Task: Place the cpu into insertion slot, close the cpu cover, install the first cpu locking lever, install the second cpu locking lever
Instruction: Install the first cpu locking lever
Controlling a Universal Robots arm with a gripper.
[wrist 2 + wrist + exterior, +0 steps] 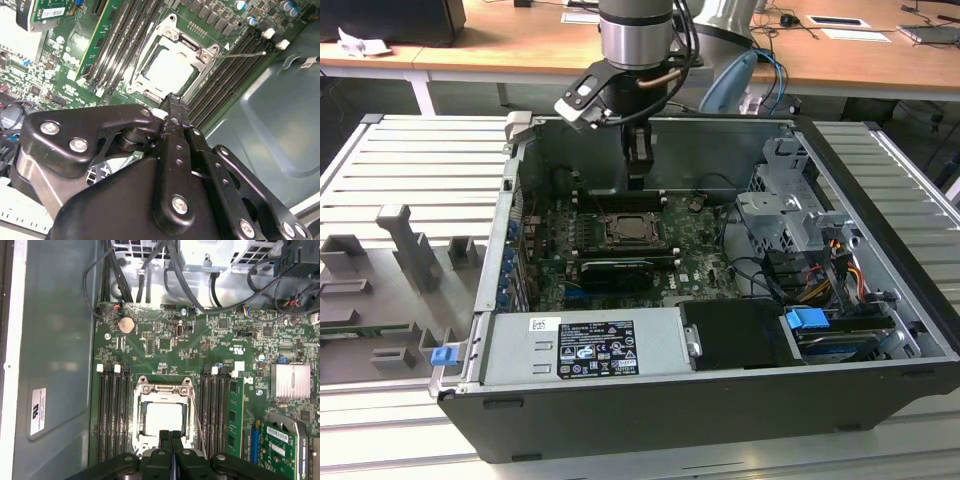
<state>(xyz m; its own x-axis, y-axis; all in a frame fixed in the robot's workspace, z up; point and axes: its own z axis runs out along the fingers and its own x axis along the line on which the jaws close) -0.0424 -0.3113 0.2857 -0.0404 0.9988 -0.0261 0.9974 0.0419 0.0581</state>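
**A:** Biggest thing first: how does it stand?

**B:** The open dark-grey metal computer case [620,430] lies on its side, with the green motherboard [705,255] flat inside. The black two-fingered gripper [637,165] hangs upright over the board. Its fingers are pressed together, with nothing between them that I can see.

**A:** And the chip?

**B:** The silvery-beige square cpu [163,418] sits in the black insertion slot [612,240]. The silver windowed cpu cover [162,388] lies down flat around it. In both wrist views the fingertips are at the socket's edge (touching or just above, I cannot tell), and the chip lies straight beyond them.

**A:** Levers?

**B:** The second wrist view gives a thin wire locking lever [242,54]. Its long axis runs out from a frame corner across the long black memory slots [235,75], and I judge it unlatched. The exterior view gives the arm's stance instead.
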